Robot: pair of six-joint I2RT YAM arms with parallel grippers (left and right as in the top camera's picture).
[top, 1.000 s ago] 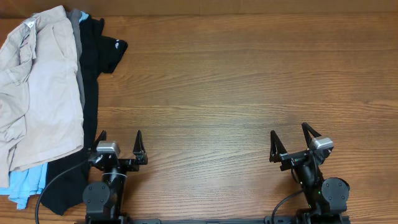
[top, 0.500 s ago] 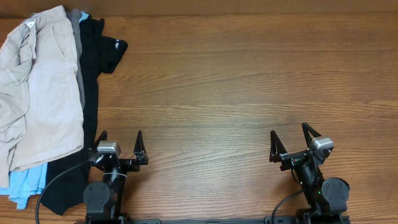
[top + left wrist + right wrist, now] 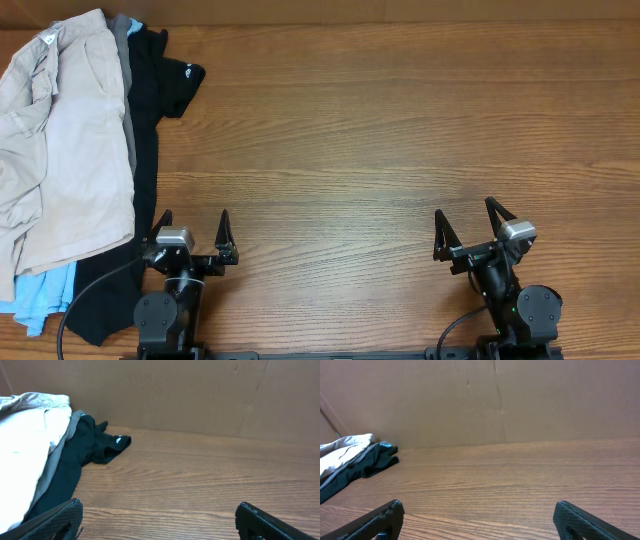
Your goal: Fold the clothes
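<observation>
The clothes lie in a pile at the table's left edge. Beige khaki shorts (image 3: pixel 60 150) are on top, over a grey shirt (image 3: pixel 126 95), a black tee (image 3: pixel 155 80) with a small white logo, and a light-blue garment (image 3: pixel 40 295) at the near end. The pile also shows in the left wrist view (image 3: pixel 30 455) and far left in the right wrist view (image 3: pixel 350 457). My left gripper (image 3: pixel 194 224) is open and empty, just right of the pile's near end. My right gripper (image 3: pixel 467 215) is open and empty at the near right, far from the clothes.
The wooden table (image 3: pixel 380 140) stretches right of the pile. A brown cardboard wall (image 3: pixel 200 395) stands along the table's far edge. A black cable (image 3: pixel 85 290) runs from the left arm's base over the black tee.
</observation>
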